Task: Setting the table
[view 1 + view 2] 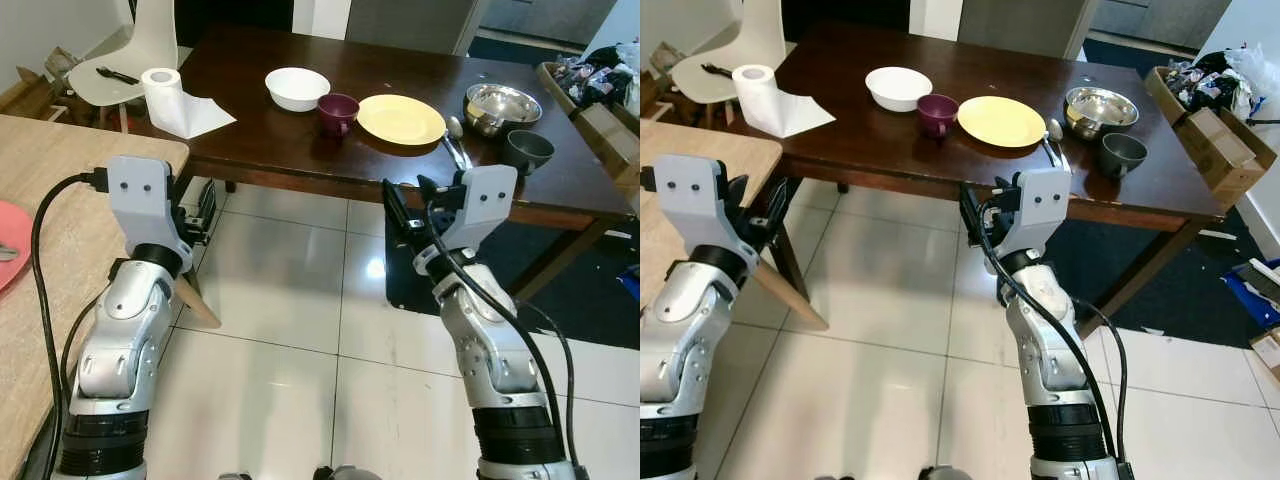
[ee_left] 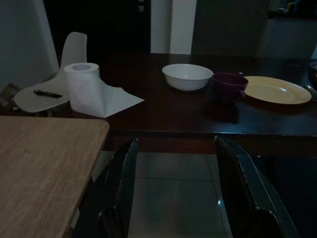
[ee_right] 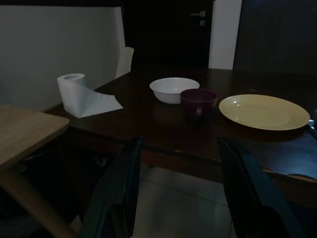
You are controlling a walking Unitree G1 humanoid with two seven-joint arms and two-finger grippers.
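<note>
my right hand (image 3: pixel 176 191) is raised in front of me with its two black fingers (image 3: pixel 119 188) spread apart and nothing between them, hovering over the tiled floor (image 1: pixel 290 300) just short of the near edge of the dark surface (image 1: pixel 250 140). my left hand (image 2: pixel 183 193) is up as well, fingers (image 2: pixel 121 188) apart and empty, held beside the corner of a light wooden surface (image 1: pixel 60 200) on my left, where the rim of a pink plate (image 1: pixel 12 240) peeks in at the edge.

beyond the hands, on the dark surface, the task's things sit in a loose row. a white bowl (image 1: pixel 297 88) stands toward the middle, with a dark purple cup (image 1: pixel 338 113) just beside it and a yellow plate (image 1: pixel 401 119) just beside the cup. to the right of the plate lies a spoon (image 1: pixel 455 137), then a shiny steel bowl (image 1: pixel 501 106), and near that, closer to the edge, a small grey cup (image 1: pixel 527 150). at the left end of the surface a roll of paper towel (image 1: pixel 164 95) stands upright with a sheet pulled loose and lying flat.

past that corner there is a white chair (image 1: pixel 130 60) with a dark utensil (image 1: pixel 117 74) lying on its seat. off to the far right i see a cardboard box (image 1: pixel 1210 125) with clutter in it.
</note>
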